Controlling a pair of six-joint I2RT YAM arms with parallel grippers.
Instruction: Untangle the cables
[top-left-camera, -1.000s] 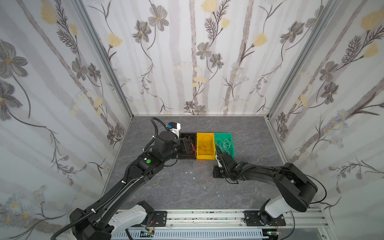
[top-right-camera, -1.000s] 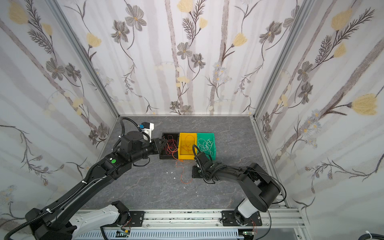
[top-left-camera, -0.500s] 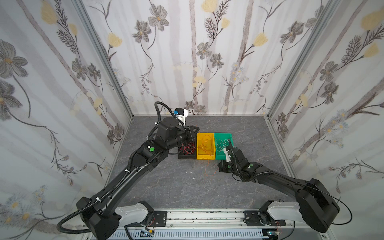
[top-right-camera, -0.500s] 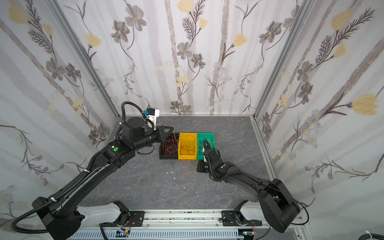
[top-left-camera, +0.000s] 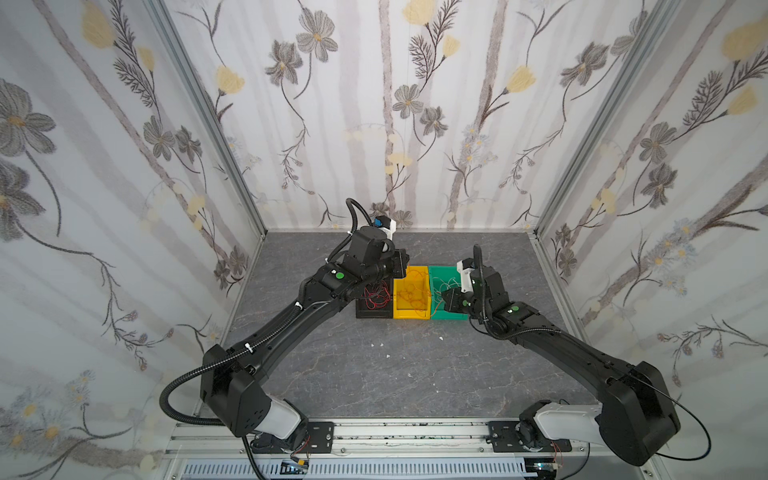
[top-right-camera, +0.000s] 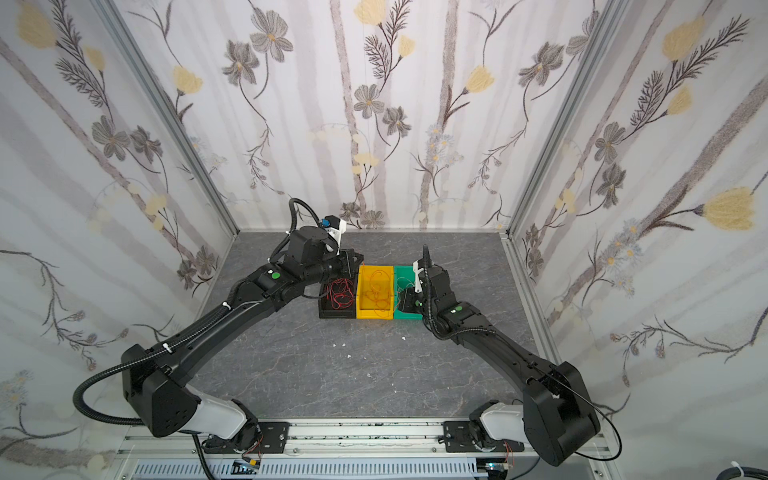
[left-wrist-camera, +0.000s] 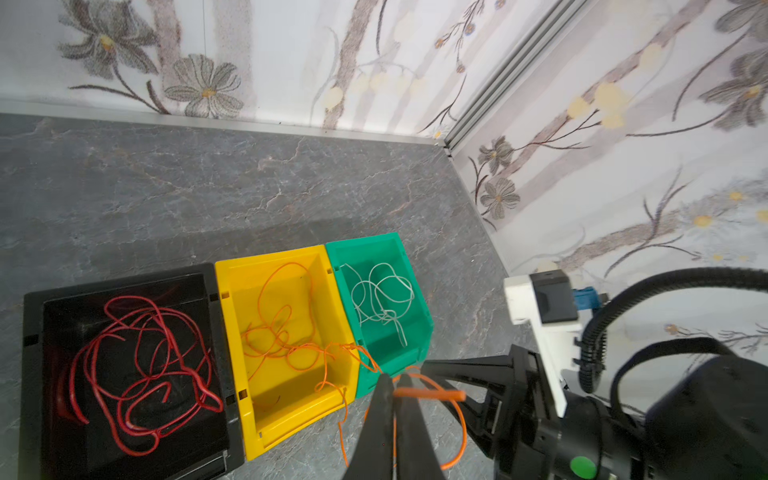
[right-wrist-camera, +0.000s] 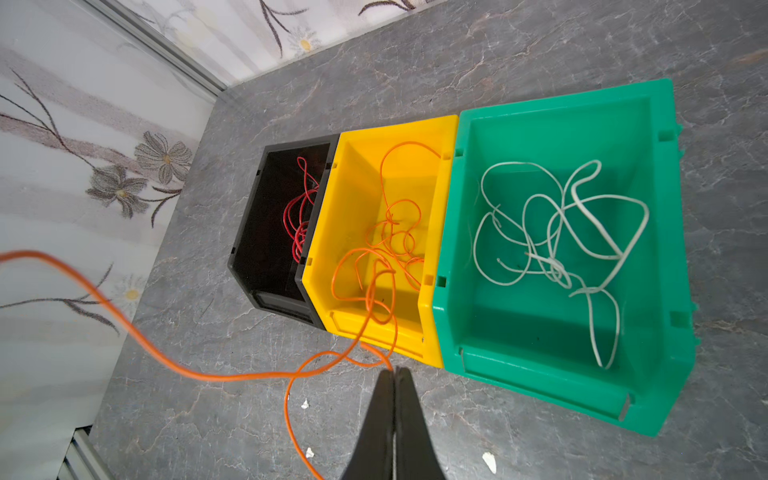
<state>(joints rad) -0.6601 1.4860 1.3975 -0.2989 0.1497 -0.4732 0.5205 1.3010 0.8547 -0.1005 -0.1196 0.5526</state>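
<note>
Three kinds of cables lie in bins: red ones (left-wrist-camera: 141, 365) in the black bin (left-wrist-camera: 33, 316), orange ones (left-wrist-camera: 286, 332) in the yellow bin (left-wrist-camera: 232, 316), white ones (left-wrist-camera: 382, 299) in the green bin (left-wrist-camera: 361, 241). One orange cable (left-wrist-camera: 432, 394) trails out over the yellow bin's front. My left gripper (left-wrist-camera: 392, 388) is shut on it, raised above the far ends of the black and yellow bins (top-left-camera: 401, 266). My right gripper (right-wrist-camera: 393, 370) is shut on the same orange strand (right-wrist-camera: 232, 376), at the green bin's front (top-left-camera: 446, 297).
The three bins stand side by side in the middle of the grey stone-pattern floor (top-left-camera: 374, 382). Small white scraps (top-left-camera: 388, 356) lie on the floor in front of them. Flowered walls close in the back and both sides.
Both grippers have risen with the orange cable. The left moved back and right over the bins; the right moved from the floor before the bins up to the green bin.
</note>
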